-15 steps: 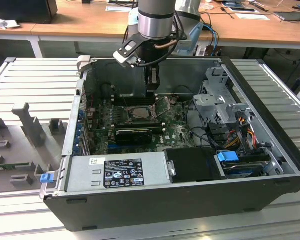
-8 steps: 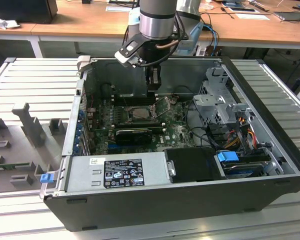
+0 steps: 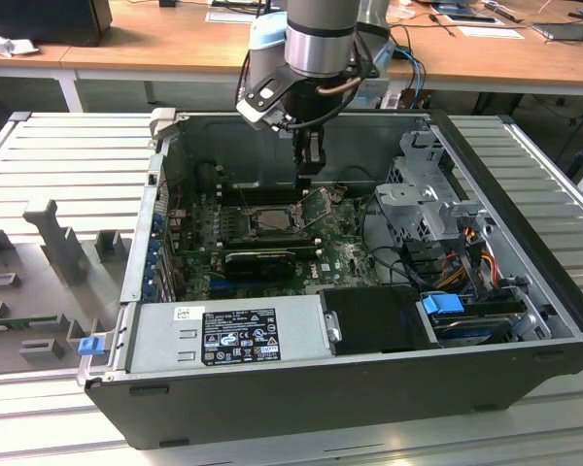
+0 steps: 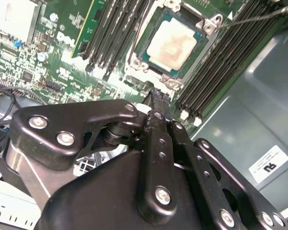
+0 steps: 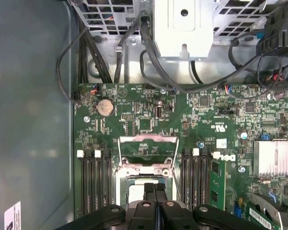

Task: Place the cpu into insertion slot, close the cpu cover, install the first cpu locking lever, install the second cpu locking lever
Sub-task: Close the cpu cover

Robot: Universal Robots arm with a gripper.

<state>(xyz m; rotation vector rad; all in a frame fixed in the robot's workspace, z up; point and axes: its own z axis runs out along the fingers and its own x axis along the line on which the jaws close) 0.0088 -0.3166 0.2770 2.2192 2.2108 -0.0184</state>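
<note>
Here we are inside the open computer case [image 3: 301,388], centre of the exterior view, and the hand [image 3: 311,163] hangs low over the board, its two fingers pressed together with nothing between them. The cpu [image 4: 173,44] is down in the insertion slot [image 4: 143,62], pale top showing, and it looks flat as far as I can judge. The cpu cover [image 5: 148,139] stands flipped open beside the socket, green board visible through its square window, and in both wrist views the closed fingertips sit near the socket's edge. Now the danger, to my eye: that frame is thin, so a push from such a narrow tip could slide off its edge and skid onto the chip's top or into the memory slots [image 4: 110,28] alongside. If the chip sits even slightly crooked, a cover coming down on it could crush the contacts beneath. And watch that thin locking lever [image 4: 249,18] sticking out: it could snag the frame or a finger.
</note>
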